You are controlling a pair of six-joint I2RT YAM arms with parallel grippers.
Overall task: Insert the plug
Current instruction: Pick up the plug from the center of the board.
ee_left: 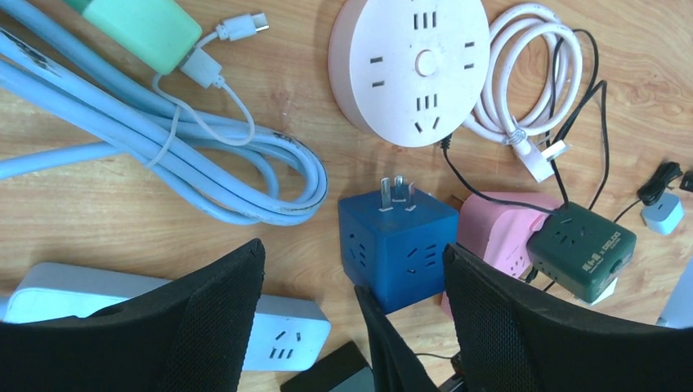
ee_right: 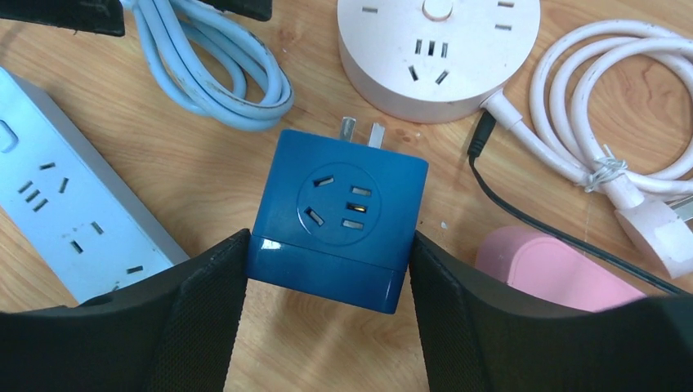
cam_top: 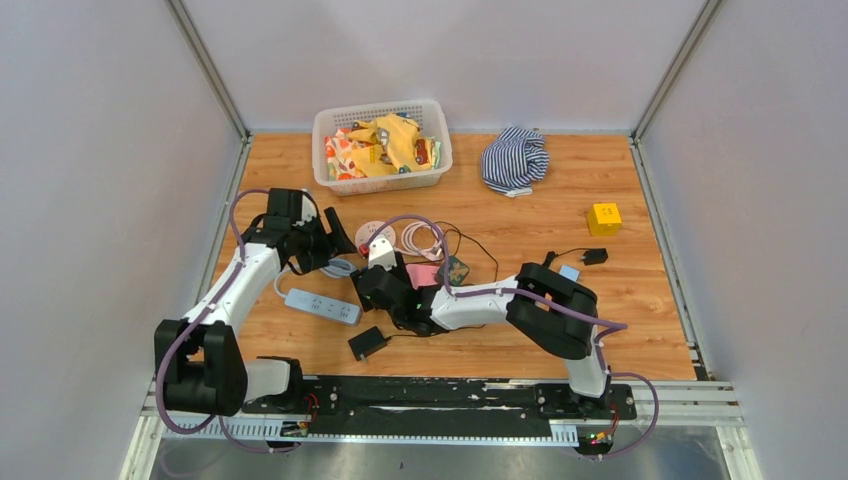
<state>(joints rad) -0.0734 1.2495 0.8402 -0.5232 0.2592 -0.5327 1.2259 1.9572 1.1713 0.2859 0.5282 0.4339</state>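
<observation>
Grey walls [cam_top: 100,150] close in a wooden table [cam_top: 620,330], and most of the clutter sits left of its middle. The blue cube plug [ee_right: 339,204] is in that cluster, resting on the wood just on the near side of the round pink socket [ee_right: 437,57]. Its prongs [ee_right: 349,126] lie flat and point toward the socket without reaching it.

My right gripper [ee_right: 328,245] is closing its jaws on the cube, one pad against each side face. My left gripper [ee_left: 353,249] hovers over the same patch with its jaws wide and nothing between them. A white power strip [ee_right: 65,220] lies toward the left edge of the table, with a looped pale blue cable [ee_right: 221,65] beyond it.

I judge the grasp is still being made and the carry to a socket hasn't begun. The round socket's holes face up while the prongs run level with the table, so next I would lift the cube, tip it until the prongs point down, and line them up over a matching set of slots before pressing.

The round socket looks light and could skid or tip under the push, so the free left gripper may need to come down and steady its rim
</observation>
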